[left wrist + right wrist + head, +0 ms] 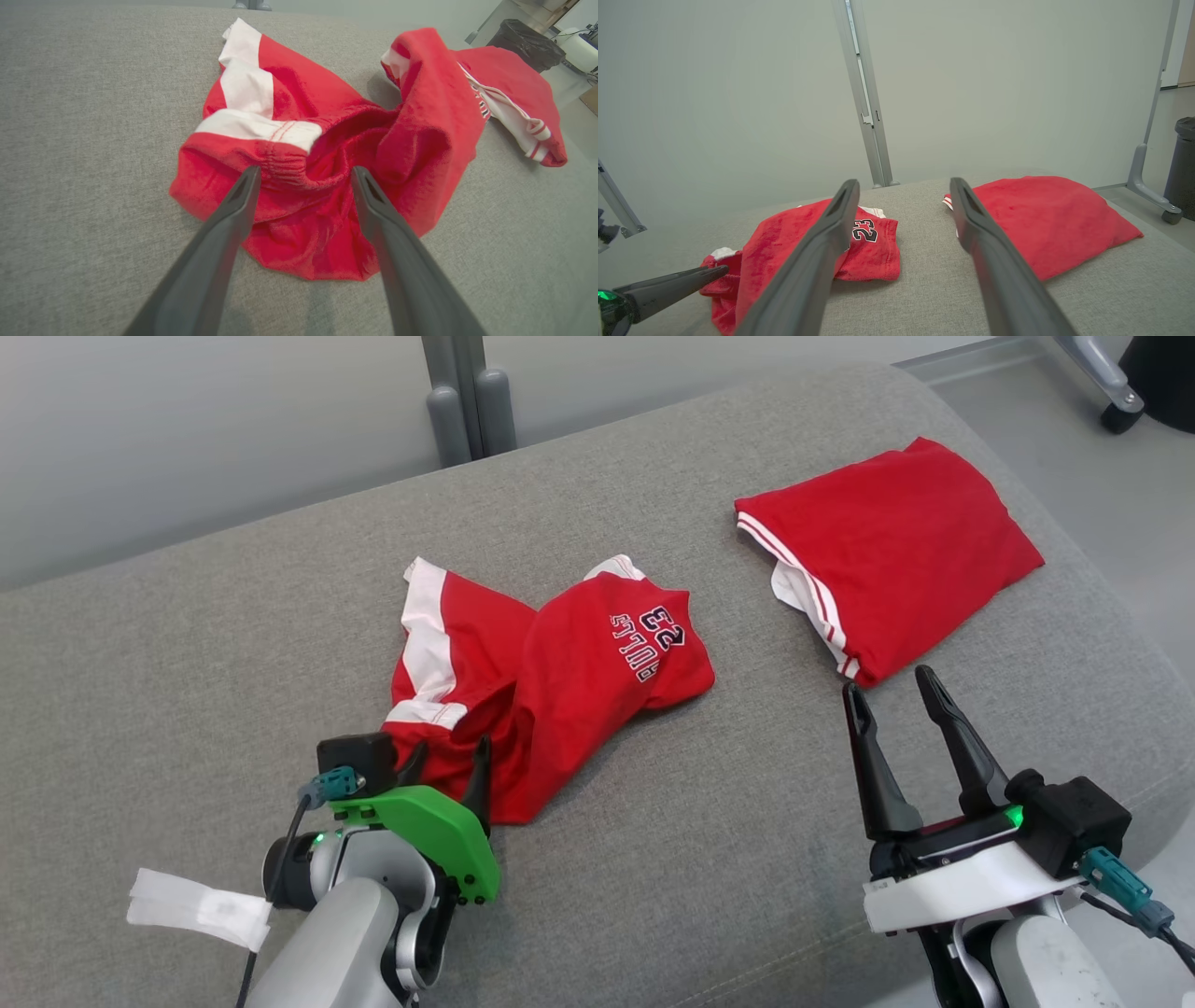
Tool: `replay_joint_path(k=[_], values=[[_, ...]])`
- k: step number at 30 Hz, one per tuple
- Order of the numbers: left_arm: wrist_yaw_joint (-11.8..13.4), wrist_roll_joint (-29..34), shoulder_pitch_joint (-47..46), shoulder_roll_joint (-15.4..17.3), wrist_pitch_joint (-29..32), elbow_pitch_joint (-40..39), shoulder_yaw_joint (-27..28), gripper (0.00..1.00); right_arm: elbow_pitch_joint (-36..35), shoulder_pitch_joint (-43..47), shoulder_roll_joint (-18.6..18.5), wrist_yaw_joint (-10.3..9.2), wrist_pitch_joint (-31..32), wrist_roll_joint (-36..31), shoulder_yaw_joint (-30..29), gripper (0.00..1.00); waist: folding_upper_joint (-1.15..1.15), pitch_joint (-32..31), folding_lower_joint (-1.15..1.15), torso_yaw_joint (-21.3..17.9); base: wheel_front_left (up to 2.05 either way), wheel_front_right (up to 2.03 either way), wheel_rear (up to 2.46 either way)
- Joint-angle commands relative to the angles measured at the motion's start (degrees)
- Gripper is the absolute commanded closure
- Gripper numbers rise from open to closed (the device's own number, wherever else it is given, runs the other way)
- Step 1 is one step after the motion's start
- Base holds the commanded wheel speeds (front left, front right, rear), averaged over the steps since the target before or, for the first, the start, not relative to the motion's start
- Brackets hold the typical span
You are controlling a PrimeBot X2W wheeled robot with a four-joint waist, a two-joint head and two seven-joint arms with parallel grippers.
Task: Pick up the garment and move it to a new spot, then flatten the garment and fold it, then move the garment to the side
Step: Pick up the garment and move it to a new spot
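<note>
**Crumpled garment lies mid-cushion**

Centre frame, the red garment sprawls on the grey cushion. At lower left, the left gripper is open, its fingertips at the cloth's near edge. At lower right, the right gripper gapes empty, just below a folded garment.

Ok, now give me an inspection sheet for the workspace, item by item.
Surface: grey fabric cushion.
Job's things: crumpled red garment, white trim, number 23, centre-left.
Clutter: folded red garment, far right, apart from it.
Grippers: left gripper open, fingers astride the crumpled garment's near edge; right gripper open, empty, near the folded garment.
Cables: left wrist cable and right wrist cable, both teal-plugged.
Surroundings: pale wall, grey post, dark bin.
</note>
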Motion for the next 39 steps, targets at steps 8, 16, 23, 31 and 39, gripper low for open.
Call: replay_joint_path(k=[8, 16, 23, 31, 39], values=[[-0.8, -0.9, -4.2, -0.6, -1.2, 7.1, 1.1, 0.0, 0.3, -0.9, 0.0, -0.02, -0.2, 0.3, 0.2, 0.0, 0.0, 0.4, 0.0, -1.2, 0.0, 0.0, 0.0], [-1.7, -2.4, -6.5, -1.5, -1.9, 11.5, 1.7, 0.41, 0.5, -0.8, 0.2, -0.02, -0.2, 0.1, 0.4, 0.0, 0.0, 0.0, 0.0, -1.1, 0.0, 0.0, 0.0], [-3.0, -2.8, -8.2, -1.1, 0.2, 14.6, 0.9, 1.0, 0.7, -0.7, 0.2, -0.02, -0.2, 0.2, 0.3, 0.0, 0.0, -0.3, 0.0, -0.7, 0.0, 0.0, 0.0], [-2.8, -2.3, -8.0, 1.4, -1.0, 11.0, 1.6, 1.0, 0.9, 0.2, 0.1, -0.02, -0.2, 0.3, -0.1, 0.0, 0.0, -1.3, 0.0, 0.1, 0.0, 0.0, 0.0], [-4.8, -1.4, -3.6, 7.7, -3.3, 0.7, 1.9, 0.97, 0.5, 1.3, -0.2, -0.02, -0.2, 0.1, -1.3, 0.0, 0.0, -1.9, 0.0, 1.8, 0.0, 0.0, 0.0]])
